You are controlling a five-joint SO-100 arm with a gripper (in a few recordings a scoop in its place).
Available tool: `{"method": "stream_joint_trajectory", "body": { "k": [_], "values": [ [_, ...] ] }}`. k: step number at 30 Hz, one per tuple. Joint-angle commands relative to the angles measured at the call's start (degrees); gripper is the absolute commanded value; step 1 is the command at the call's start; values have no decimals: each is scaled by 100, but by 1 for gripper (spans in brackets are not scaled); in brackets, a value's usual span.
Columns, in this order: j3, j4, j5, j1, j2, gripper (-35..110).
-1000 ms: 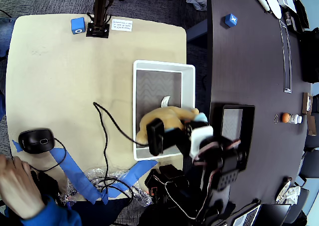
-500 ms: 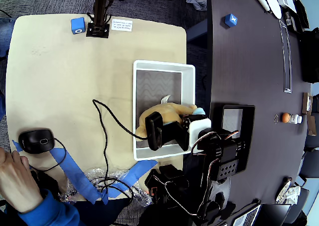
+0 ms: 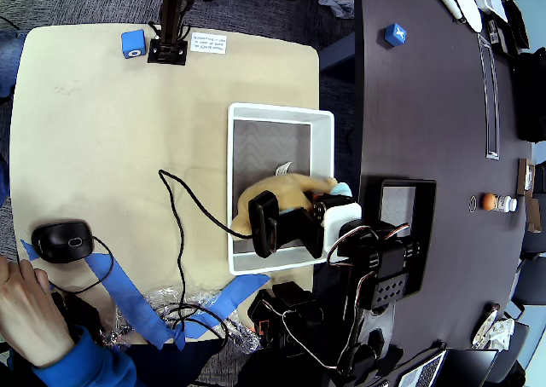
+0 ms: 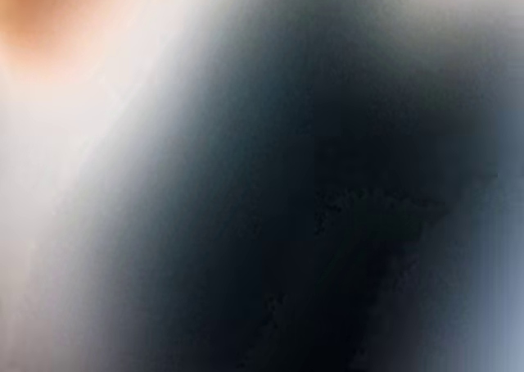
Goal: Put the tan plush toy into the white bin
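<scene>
Tan plush toy (image 3: 286, 196) sits inside white bin (image 3: 322, 127), toward its near end, on the grey zigzag floor. Tool (image 3: 271, 223) is down over the toy in the bin; can't tell if clenched or released. Wrist view is pure blur.

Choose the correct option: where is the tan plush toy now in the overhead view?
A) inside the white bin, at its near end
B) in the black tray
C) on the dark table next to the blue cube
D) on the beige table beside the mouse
A: the tan plush toy lies within the walls of the white bin, partly under the arm.
</scene>
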Motion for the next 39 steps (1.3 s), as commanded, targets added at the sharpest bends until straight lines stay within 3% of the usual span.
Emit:
{"method": "stream_joint_trajectory", "body": {
  "k": [1,10,20,39],
  "values": [
    [-475,18,35,-35,246,25],
    [-475,62,70,44,360,48],
    [-123,88,18,62,1811,66],
    [1169,97,53,1222,3771,69]
  ]
}}
